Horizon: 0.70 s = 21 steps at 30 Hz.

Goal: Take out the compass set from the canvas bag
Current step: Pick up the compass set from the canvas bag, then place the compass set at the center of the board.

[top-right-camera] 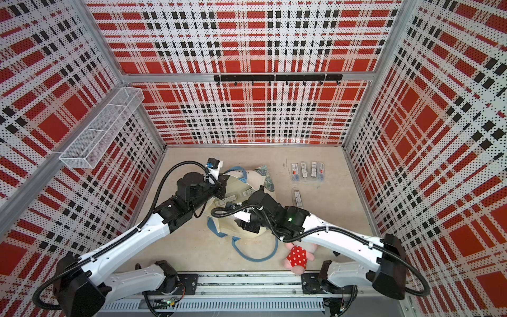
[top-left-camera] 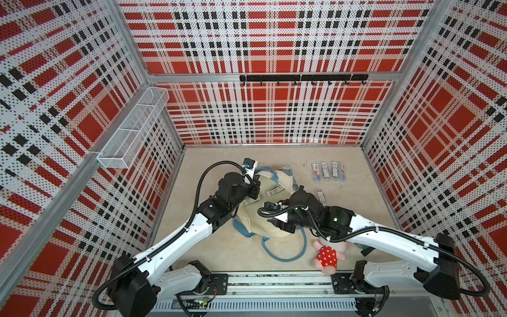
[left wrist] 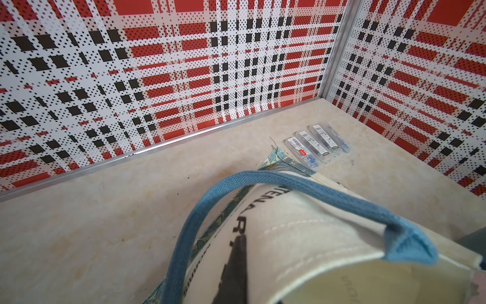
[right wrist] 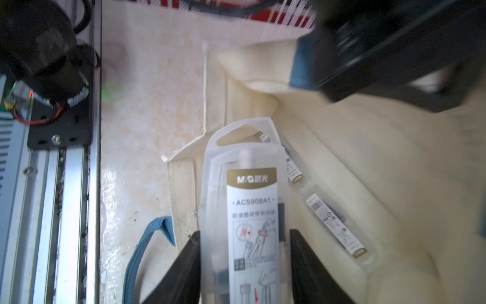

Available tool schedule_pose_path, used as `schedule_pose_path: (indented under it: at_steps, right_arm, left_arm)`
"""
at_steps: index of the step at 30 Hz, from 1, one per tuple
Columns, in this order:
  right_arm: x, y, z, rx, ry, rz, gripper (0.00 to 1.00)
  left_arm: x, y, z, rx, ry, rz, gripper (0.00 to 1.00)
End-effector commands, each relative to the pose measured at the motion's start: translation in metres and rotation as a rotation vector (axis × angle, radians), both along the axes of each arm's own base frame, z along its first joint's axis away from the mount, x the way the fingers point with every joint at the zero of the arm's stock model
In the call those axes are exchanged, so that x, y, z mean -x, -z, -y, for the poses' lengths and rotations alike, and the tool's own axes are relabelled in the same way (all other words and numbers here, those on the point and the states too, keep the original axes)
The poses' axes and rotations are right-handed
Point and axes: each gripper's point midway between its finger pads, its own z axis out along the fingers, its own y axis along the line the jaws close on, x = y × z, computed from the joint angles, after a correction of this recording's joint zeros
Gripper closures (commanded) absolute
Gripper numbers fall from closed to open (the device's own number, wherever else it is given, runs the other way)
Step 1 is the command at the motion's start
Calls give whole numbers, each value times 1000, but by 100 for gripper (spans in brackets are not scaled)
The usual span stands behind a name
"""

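Right claw (right wrist: 244,237) pinching a compass set (right wrist: 251,200) just above the open mouth of the canvas bag (top-left-camera: 255,225).
The clear plastic case looks light, stiff and slick. It is gripped across its long edges near one end, which seems a sound hold. The left claw (top-left-camera: 254,190) is pressed together on the bag's rim by a blue strap. More cases lie inside the bag. Bare desk (top-left-camera: 274,156) beyond the bag offers room, but the limp rim could snag.
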Motion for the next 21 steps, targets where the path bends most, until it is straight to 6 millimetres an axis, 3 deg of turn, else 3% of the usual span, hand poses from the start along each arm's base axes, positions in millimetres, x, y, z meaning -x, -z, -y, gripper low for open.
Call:
schedule_pose_path:
  at_steps: [1, 3, 5, 8, 11, 15, 21]
  right_arm:
    - [-38, -81, 49, -252, 261, 54, 88]
    - [-62, -88, 89, -358, 372, 38, 87]
    - [-86, -80, 130, -441, 487, 1, 86]
    - [-129, -33, 194, -451, 733, -135, 82]
    - [-161, 37, 247, -398, 960, -342, 82]
    - [-171, 113, 279, -315, 1127, -496, 78]
    - [-174, 171, 303, -241, 1243, -532, 72]
  left_arm:
    - [-5, -16, -1, 44, -11, 49, 100]
    - [-5, -15, -1, 49, -8, 48, 100]
    - [-4, -15, 0, 49, -5, 45, 100]
    - [-4, -16, 0, 48, -1, 47, 100]
    - [-3, -17, 1, 51, 4, 50, 100]
    - [-2, -15, 1, 51, 3, 45, 100]
    - [0, -15, 1, 63, 15, 46, 100]
